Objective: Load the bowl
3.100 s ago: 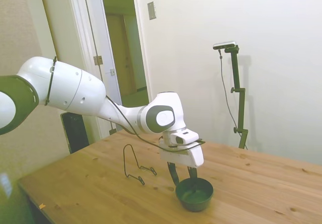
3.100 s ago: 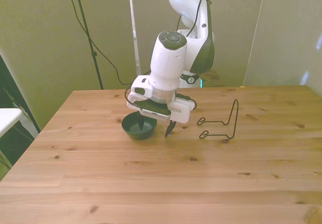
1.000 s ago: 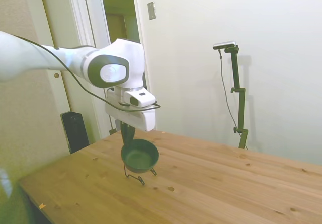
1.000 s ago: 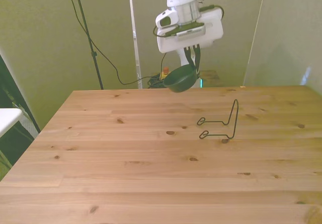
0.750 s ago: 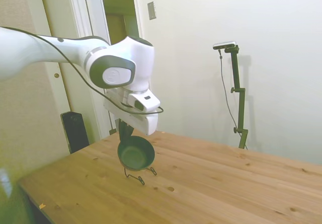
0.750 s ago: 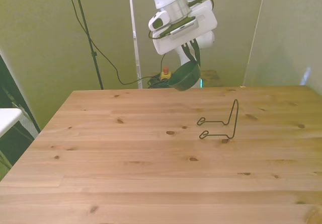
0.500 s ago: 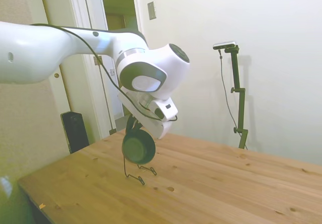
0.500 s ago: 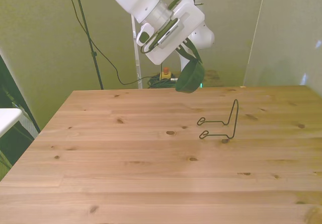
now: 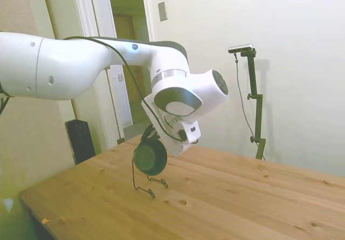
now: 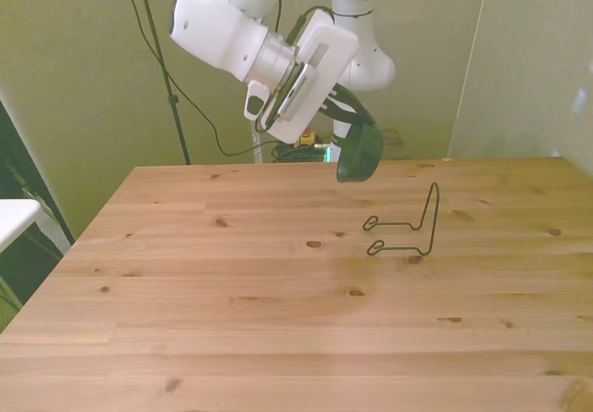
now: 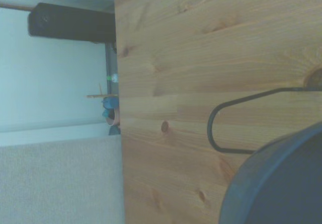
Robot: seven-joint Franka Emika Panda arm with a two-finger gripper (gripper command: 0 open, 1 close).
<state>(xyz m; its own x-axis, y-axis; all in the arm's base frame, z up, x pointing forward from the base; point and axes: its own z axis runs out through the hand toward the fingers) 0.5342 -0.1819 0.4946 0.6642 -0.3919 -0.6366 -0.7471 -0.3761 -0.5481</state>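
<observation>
Bowl held tilted aloft | wooden table | doorway behind

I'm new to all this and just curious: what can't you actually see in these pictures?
- Bowl: wrist view crops it at the picture's edge, blurred.
- Claw: its grip on the bowl's rim shows in the front view; side view hides it behind the bowl.
- Wire rack: side view, upper part hidden behind the bowl.
</observation>
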